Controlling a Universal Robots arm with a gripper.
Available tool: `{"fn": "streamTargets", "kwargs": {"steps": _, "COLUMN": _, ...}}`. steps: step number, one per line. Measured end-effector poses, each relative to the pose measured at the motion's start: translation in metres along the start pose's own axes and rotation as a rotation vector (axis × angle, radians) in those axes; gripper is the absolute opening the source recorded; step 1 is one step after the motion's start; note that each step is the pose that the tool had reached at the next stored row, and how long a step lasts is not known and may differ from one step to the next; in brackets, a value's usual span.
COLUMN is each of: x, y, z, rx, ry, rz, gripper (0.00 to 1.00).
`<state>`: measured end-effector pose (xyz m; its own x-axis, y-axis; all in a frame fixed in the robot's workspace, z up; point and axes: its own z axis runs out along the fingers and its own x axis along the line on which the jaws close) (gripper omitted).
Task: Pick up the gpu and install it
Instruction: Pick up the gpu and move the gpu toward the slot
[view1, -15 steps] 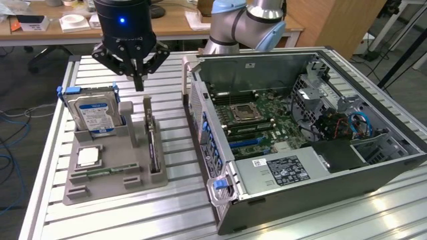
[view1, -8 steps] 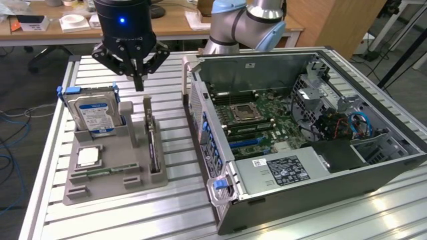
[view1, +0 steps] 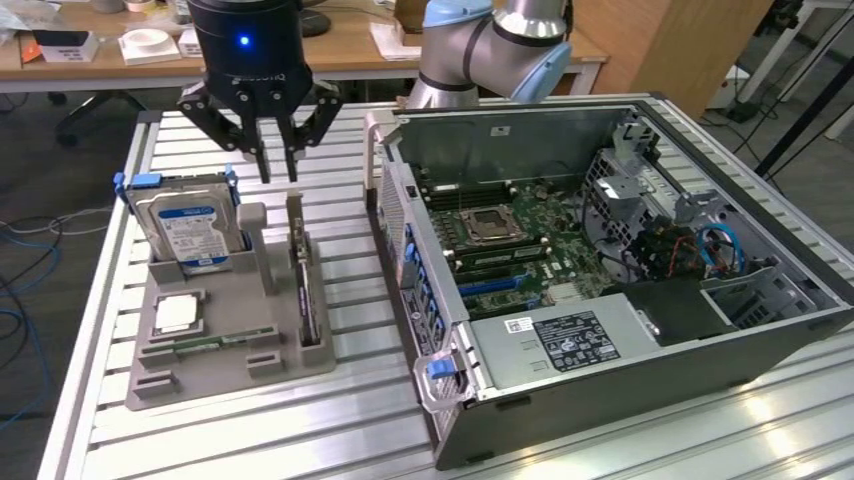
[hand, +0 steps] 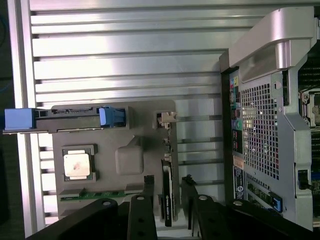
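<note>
**Lining up over the gpu, nothing gripped yet**

Low and left of centre in the exterior view, the gpu (view1: 307, 280) stands on edge in the right-hand slot of the grey holder (view1: 200, 375), just left of the open computer case (view1: 601, 420). To take it well, I judge the fingers should be centred astride its top edge, come down straight, and pinch the board rather than the silvery end bracket, so the card lifts without tilting or dragging on the slot walls. Farther back, in the upper left, the gripper (view1: 278, 175) hangs just above the card, jaws partly spread and empty. In the wrist view its fingers (hand: 141, 215) stand one on either side of the dark card without touching it.
</note>
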<state>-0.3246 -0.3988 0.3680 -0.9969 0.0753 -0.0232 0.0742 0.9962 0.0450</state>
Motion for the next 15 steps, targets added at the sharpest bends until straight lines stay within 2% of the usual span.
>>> {"fn": "streamTargets", "kwargs": {"steps": 2, "x": 0.0, "y": 0.0, "z": 0.0, "rx": 0.0, "ry": -0.0001, "rz": 0.0, "gripper": 0.41}}
{"fn": "streamTargets", "kwargs": {"steps": 3, "x": 0.0, "y": 0.0, "z": 0.0, "rx": 0.0, "ry": -0.0001, "rz": 0.0, "gripper": 0.41}}
{"fn": "streamTargets", "kwargs": {"steps": 4, "x": 0.0, "y": 0.0, "z": 0.0, "rx": 0.0, "ry": -0.0001, "rz": 0.0, "gripper": 0.47}}
{"fn": "streamTargets", "kwargs": {"steps": 15, "x": -0.0002, "y": 0.0, "z": 0.0025, "rx": 0.0, "ry": -0.0001, "rz": 0.0, "gripper": 0.47}}
